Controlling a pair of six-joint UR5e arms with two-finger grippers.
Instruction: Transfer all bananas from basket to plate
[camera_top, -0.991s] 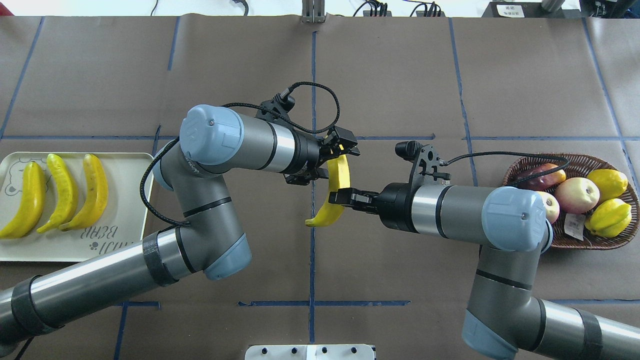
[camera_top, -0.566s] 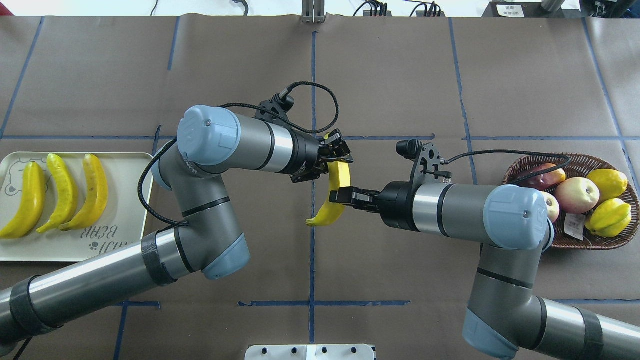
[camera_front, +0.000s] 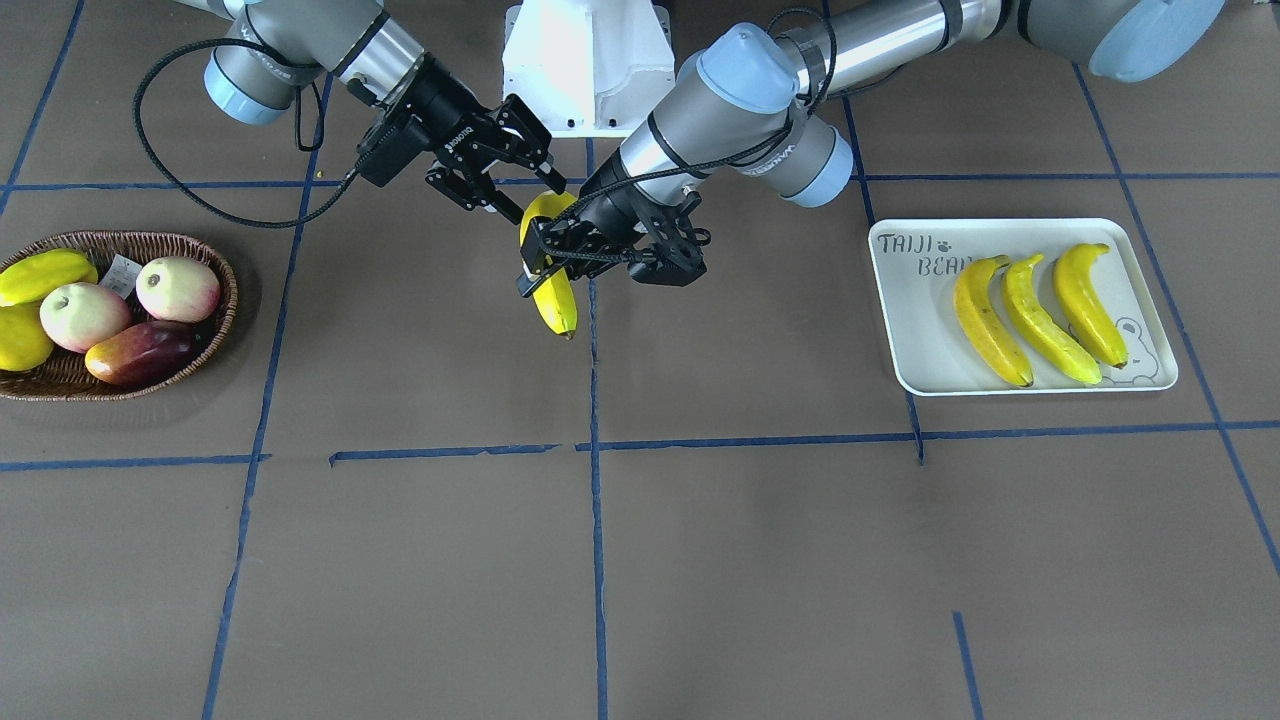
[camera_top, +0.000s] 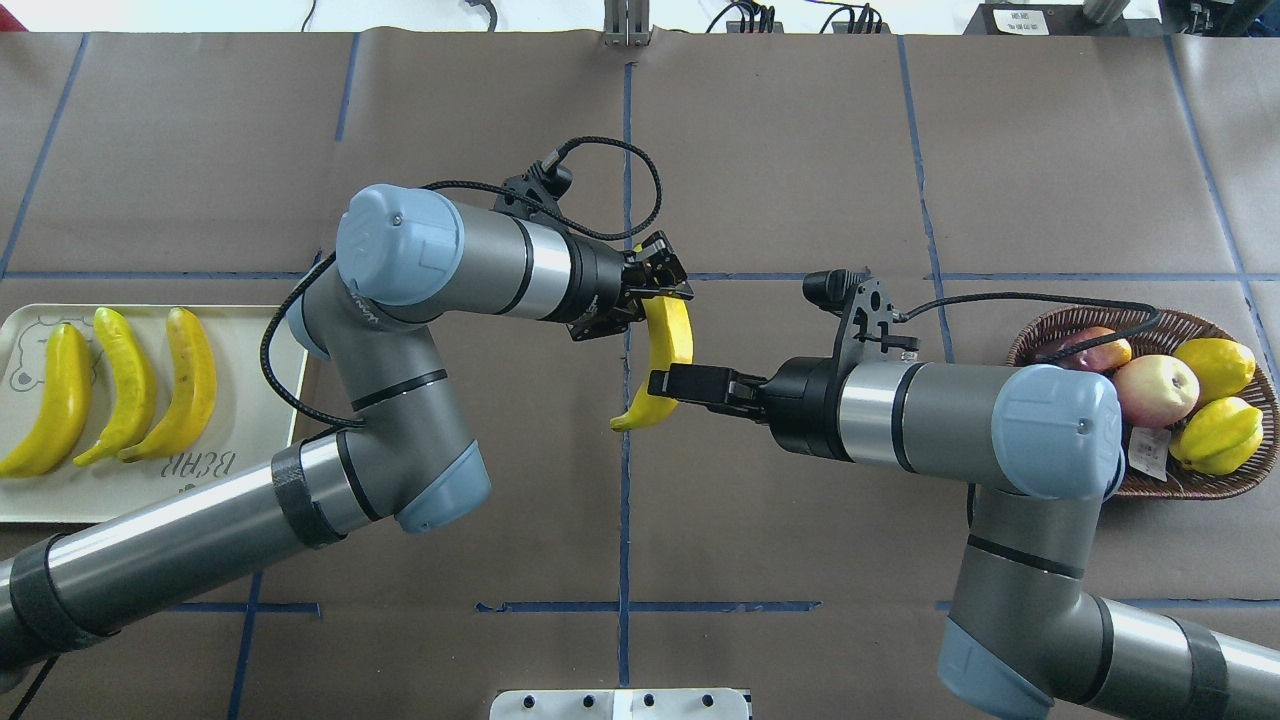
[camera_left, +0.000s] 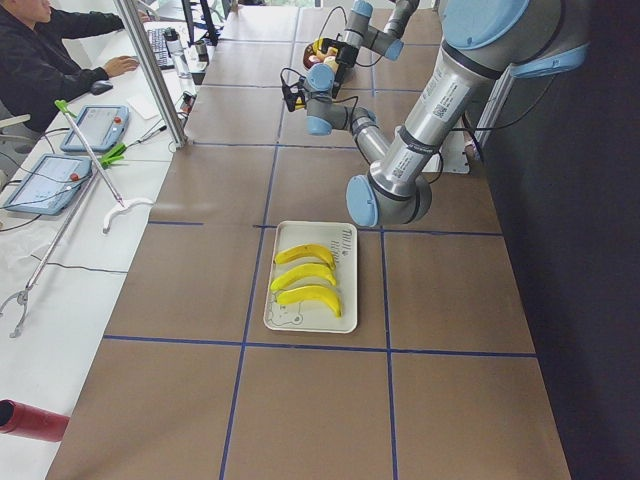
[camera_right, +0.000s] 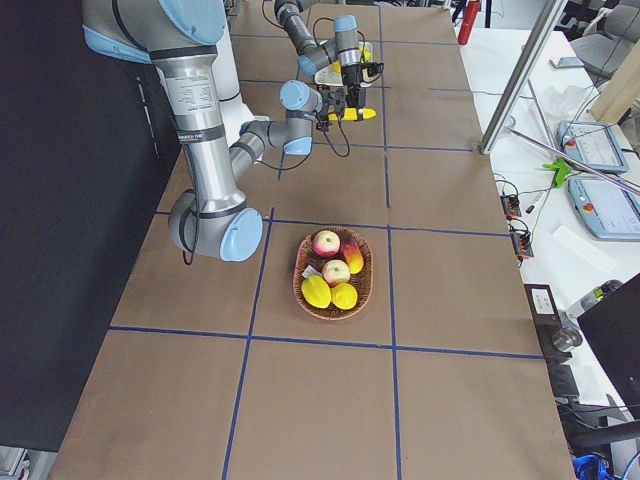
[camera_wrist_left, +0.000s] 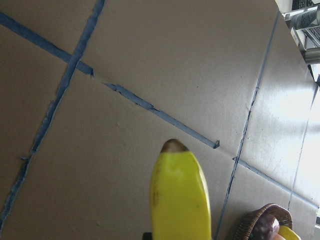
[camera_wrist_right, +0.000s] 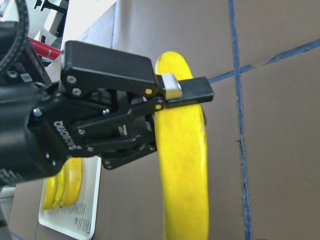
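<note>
Yellow banana (camera_top: 672, 335) is now pinched only by the left gripper (camera_top: 668, 290); the right gripper (camera_top: 675, 382) has spread its jaws.

I see a bright yellow banana (camera_top: 673, 335) with a dark brown tip. The left gripper (camera_top: 662, 283) and right gripper (camera_top: 662, 381) are black. Three more yellow bananas (camera_top: 130, 385), lightly brown-flecked, lie on the white plate (camera_top: 245, 430), which has grey lettering and, I think, a faint grey bear outline. The basket (camera_top: 1190, 325) is brown wicker, and its fruit (camera_top: 1155, 390) is pink-red, yellow and yellow-green. The table (camera_top: 800, 150) is brown with blue tape lines (camera_top: 625, 500).
</note>
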